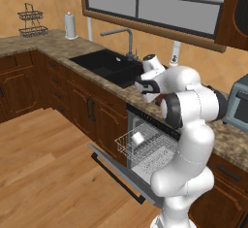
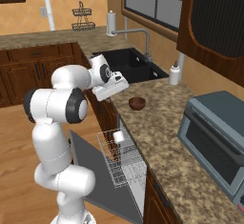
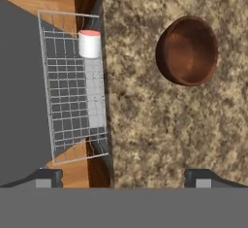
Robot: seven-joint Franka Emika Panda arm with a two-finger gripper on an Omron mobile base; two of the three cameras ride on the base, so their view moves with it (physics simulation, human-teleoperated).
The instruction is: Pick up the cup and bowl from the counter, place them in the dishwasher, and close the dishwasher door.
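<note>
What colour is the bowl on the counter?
The bowl is glossy dark brown, clearest in the hand view.

The counter is brown speckled granite, the bowl a glossy dark reddish brown, the cup white with a pink-red rim, the wire rack white, the dishwasher door flat grey with a black bar handle, and the cabinets dark wood.
</note>
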